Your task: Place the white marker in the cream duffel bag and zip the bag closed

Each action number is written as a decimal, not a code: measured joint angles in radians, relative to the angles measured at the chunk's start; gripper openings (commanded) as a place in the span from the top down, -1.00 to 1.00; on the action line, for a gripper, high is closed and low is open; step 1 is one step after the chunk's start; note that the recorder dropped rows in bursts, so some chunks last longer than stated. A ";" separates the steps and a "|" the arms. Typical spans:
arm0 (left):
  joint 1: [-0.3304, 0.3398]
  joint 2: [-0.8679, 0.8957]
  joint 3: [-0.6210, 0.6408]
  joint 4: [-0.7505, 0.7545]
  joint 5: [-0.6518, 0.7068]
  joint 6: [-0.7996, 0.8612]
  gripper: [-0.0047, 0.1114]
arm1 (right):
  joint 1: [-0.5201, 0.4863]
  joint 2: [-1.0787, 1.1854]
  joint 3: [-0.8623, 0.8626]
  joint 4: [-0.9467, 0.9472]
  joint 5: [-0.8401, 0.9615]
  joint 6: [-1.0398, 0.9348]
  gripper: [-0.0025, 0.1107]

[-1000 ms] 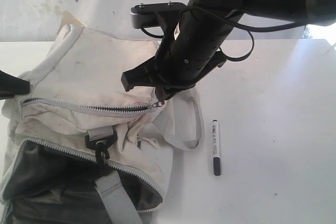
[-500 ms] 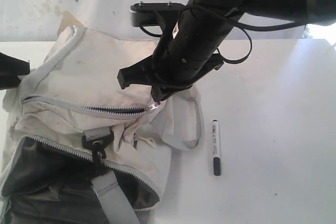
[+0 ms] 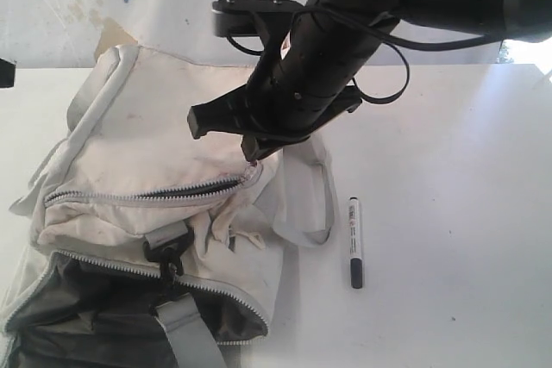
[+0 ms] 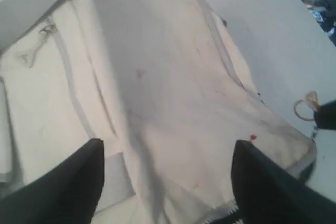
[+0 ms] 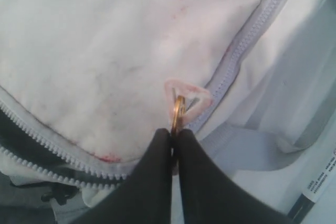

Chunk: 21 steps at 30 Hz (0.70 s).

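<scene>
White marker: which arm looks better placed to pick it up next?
Probably right: the right gripper is nearer the white marker, though shut on the zipper pull. The open left gripper hangs over the cream duffel bag.

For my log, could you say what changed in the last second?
The left gripper let go of the cream duffel bag, opened and drew back leftward; the bag slumped. The right gripper stays shut on the zipper pull, shifted slightly left. The white marker has not moved.

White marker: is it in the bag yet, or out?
Out. The marker lies on the table beside the bag, with nothing holding it.
</scene>
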State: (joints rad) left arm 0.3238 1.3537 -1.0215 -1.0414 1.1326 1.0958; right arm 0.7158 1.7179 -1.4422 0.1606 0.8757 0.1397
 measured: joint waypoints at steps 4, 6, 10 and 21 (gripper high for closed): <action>-0.106 -0.032 -0.002 0.011 0.038 0.044 -0.30 | -0.002 0.000 0.000 0.024 -0.017 -0.002 0.96; -0.174 -0.041 -0.002 0.013 0.042 0.054 -0.30 | -0.002 0.000 0.000 0.036 -0.017 -0.002 0.96; -0.288 -0.046 -0.002 0.029 0.039 0.076 -0.30 | -0.002 0.000 0.000 0.042 -0.019 -0.002 0.96; -0.491 -0.048 0.109 0.106 -0.131 0.129 -0.51 | -0.002 0.000 0.000 0.043 -0.026 -0.002 0.96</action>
State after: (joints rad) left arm -0.1676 1.3060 -0.9123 -0.9357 1.0014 1.2247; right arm 0.7143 1.7179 -1.4422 0.2036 0.8497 0.1379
